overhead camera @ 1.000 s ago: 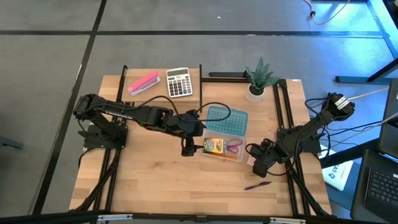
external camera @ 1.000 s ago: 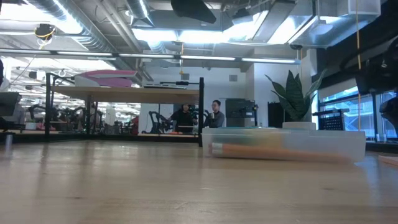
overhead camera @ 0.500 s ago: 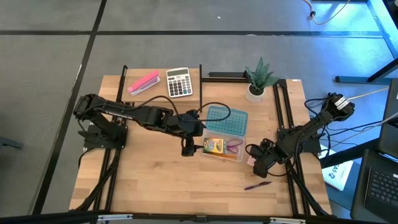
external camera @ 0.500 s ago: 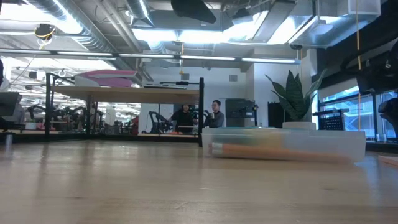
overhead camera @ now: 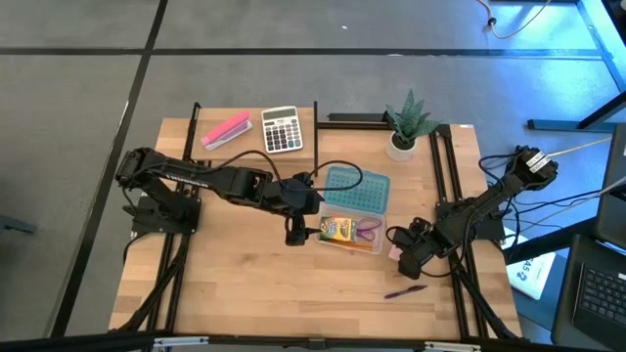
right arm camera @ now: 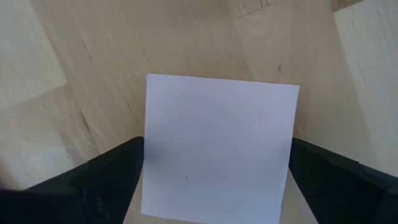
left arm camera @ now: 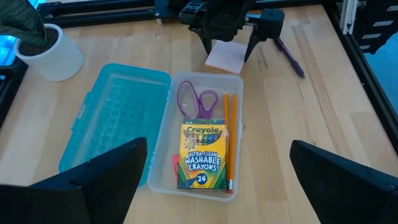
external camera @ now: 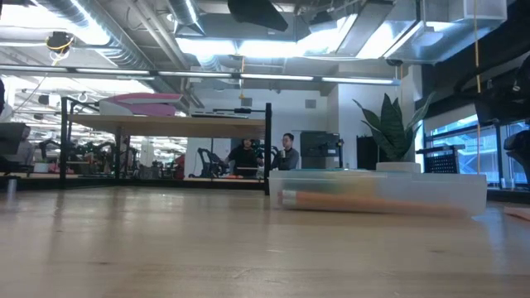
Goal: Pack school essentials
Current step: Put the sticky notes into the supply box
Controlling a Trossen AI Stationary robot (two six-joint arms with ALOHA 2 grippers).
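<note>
Right now I judge the step in hand to be the square pink notepad (right arm camera: 217, 149): my right gripper (overhead camera: 402, 256) hangs straight over it with its two fingers spread apart, one to each side of the pad, which lies flat on the table (overhead camera: 235, 293) just beside the clear box (left arm camera: 202, 186) at its near right corner. Nothing is gripped yet. Next I would need to sink until the fingertips bracket the pad's edges, close on it, lift and carry it the short way over the box's wall. That will be tricky, I think, since the pad is thin and lies flush on the wood. My left gripper (overhead camera: 295, 233) waits at the box's other side, fingers wide apart and holding nothing. Counting what is packed: one crayon box (left arm camera: 201, 155), one pair of purple-handled scissors (left arm camera: 198, 101), two orange pencils (left arm camera: 229, 140), and one small red piece (left arm camera: 175, 167) beside the crayons, probably the eraser. Still outside are the one notepad and one purple pen (overhead camera: 404, 290), which lies on the table nearer the front edge. One turquoise lid (left arm camera: 115, 121) lies open beside the box.
</note>
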